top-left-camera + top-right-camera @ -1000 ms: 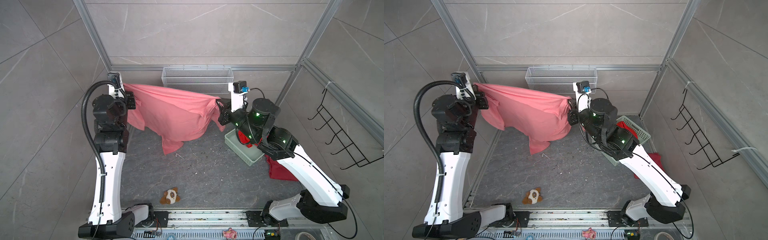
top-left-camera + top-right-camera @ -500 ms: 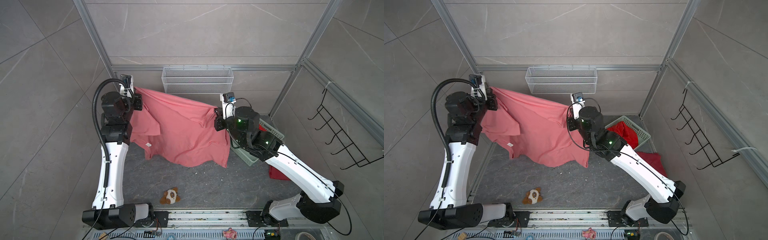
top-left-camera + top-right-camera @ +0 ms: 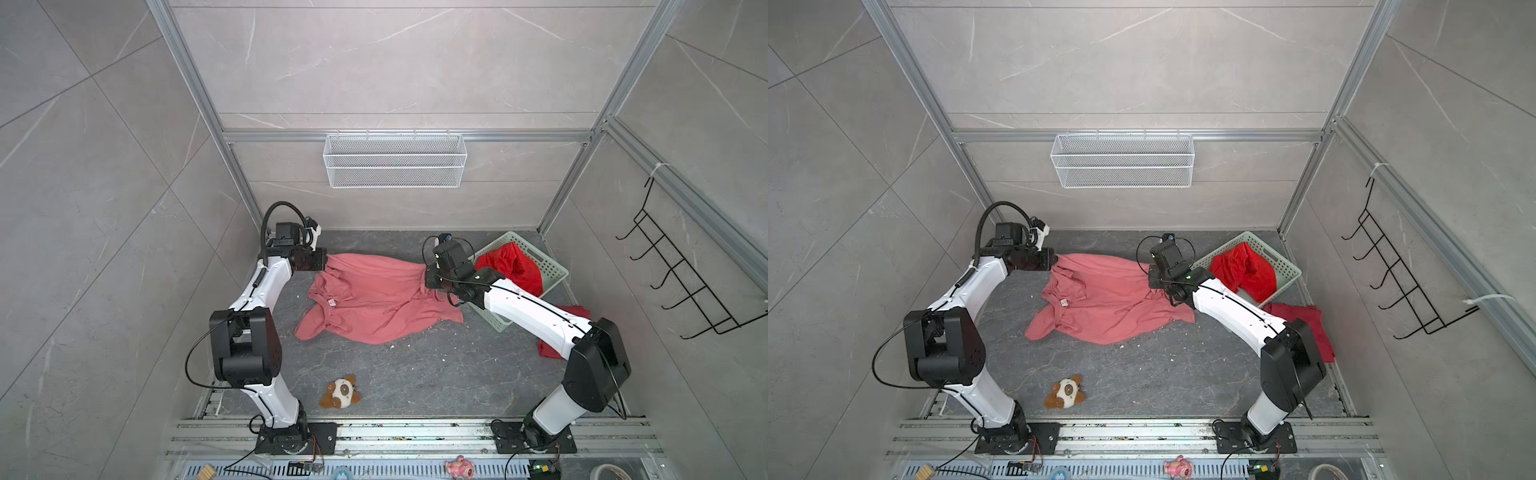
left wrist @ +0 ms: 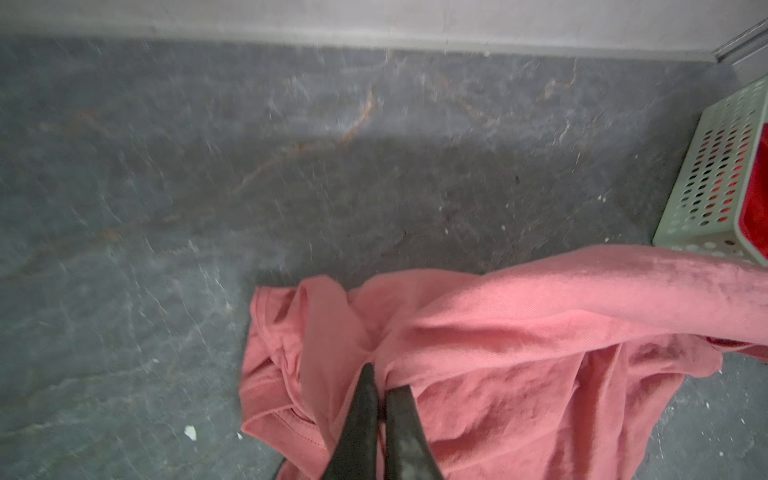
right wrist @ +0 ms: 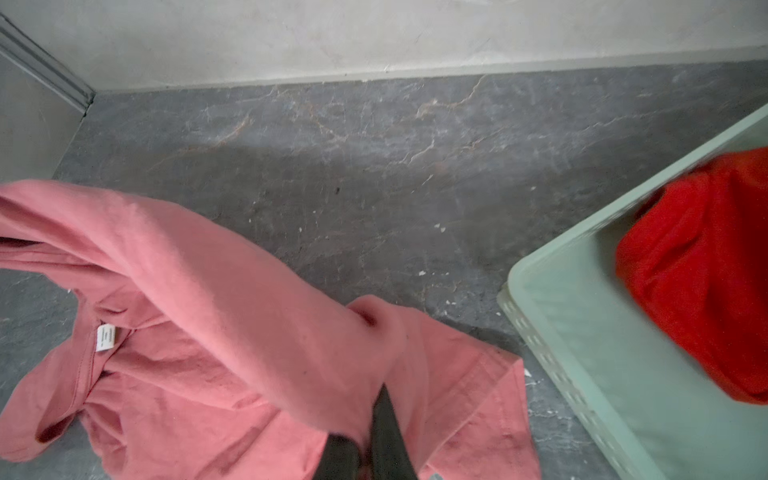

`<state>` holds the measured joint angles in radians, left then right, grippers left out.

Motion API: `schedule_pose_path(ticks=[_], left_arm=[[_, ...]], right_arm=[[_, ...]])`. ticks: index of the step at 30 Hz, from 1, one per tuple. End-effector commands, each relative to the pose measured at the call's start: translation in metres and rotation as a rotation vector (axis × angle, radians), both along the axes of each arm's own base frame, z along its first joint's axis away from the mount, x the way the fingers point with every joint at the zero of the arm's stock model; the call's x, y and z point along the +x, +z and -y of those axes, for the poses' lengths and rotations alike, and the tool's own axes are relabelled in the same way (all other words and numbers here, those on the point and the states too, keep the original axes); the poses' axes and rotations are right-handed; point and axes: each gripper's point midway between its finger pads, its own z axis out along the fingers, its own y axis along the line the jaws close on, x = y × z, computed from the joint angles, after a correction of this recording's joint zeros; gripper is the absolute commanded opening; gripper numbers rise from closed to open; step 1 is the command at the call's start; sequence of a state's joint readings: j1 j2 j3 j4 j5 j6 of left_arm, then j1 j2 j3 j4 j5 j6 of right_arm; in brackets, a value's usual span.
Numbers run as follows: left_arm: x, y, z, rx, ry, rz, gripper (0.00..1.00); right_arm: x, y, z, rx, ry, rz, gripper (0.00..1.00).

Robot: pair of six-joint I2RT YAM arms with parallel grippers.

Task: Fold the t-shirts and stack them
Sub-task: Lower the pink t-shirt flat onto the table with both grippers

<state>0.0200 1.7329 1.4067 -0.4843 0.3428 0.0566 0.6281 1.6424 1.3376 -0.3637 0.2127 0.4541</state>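
The salmon-pink t-shirt lies crumpled on the grey floor, in the far half between the two arms. Its far edge is lifted a little and stretched from one gripper to the other. Its small white neck label faces up near the collar, on the side of the left arm.

The left gripper is clenched on the far left corner of this shirt, and a fold of cloth is pinched between its dark fingers. The right gripper grasps the far right corner. Its wrist view is blurred and the cloth wraps over the fingers, but the fabric seems to be pinched there as well.

Just beside the right gripper stands a pale green basket. The scarlet t-shirt is bunched inside it and rises above the rim. The dark crimson t-shirt lies on the floor on the near side of the basket, and the right arm partly hides it.

A small brown-and-white plush toy lies well apart from the shirts, near the front rail. A white wire basket hangs on the back wall, and a black hook rack hangs on the right wall.
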Motion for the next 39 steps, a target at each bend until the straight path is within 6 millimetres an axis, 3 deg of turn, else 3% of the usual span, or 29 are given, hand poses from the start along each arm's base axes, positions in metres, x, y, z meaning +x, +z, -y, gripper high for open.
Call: schedule_pose_path(ticks=[1,6,10,12,15,18,23,26,29,32,35,36,39], left_arm=[[-0.004,0.042,0.005,-0.027,-0.019,0.083,0.0],[-0.032,0.081,0.001,0.042,-0.06,0.108,0.0],[-0.062,0.134,0.006,0.057,-0.109,0.214,0.0],[-0.077,0.155,0.01,0.055,-0.137,0.273,0.0],[-0.089,0.161,0.013,0.06,-0.166,0.296,0.0],[-0.082,0.139,0.015,0.047,-0.179,0.224,0.0],[-0.045,0.059,0.015,0.014,-0.19,-0.027,0.0],[-0.022,0.008,0.013,0.003,-0.189,-0.172,0.0],[-0.003,-0.028,0.008,0.0,-0.17,-0.271,0.0],[0.016,-0.042,0.001,0.005,-0.133,-0.268,0.0],[0.031,-0.038,-0.009,0.02,-0.075,-0.208,0.0],[0.035,-0.036,-0.013,0.026,-0.051,-0.19,0.05],[0.044,-0.028,-0.025,0.06,0.03,-0.135,0.35]], right_arm=[[-0.006,0.034,-0.018,0.108,0.062,0.015,0.0],[-0.034,0.067,-0.029,0.183,0.196,0.006,0.0],[-0.077,0.098,-0.041,0.286,0.384,-0.02,0.0],[-0.095,0.1,-0.042,0.307,0.441,-0.055,0.0],[-0.104,0.077,-0.034,0.277,0.445,-0.113,0.0],[-0.092,0.038,-0.019,0.235,0.373,-0.171,0.0],[-0.049,-0.03,0.007,0.202,0.23,-0.25,0.0],[-0.024,-0.071,0.01,0.195,0.202,-0.309,0.0],[-0.002,-0.106,0.013,0.16,0.172,-0.365,0.0],[0.015,-0.116,0.014,0.125,0.149,-0.351,0.01],[0.027,-0.113,0.022,0.072,0.116,-0.33,0.13],[0.029,-0.111,0.023,0.061,0.112,-0.32,0.16],[0.036,-0.099,0.033,0.027,0.063,-0.275,0.34]])
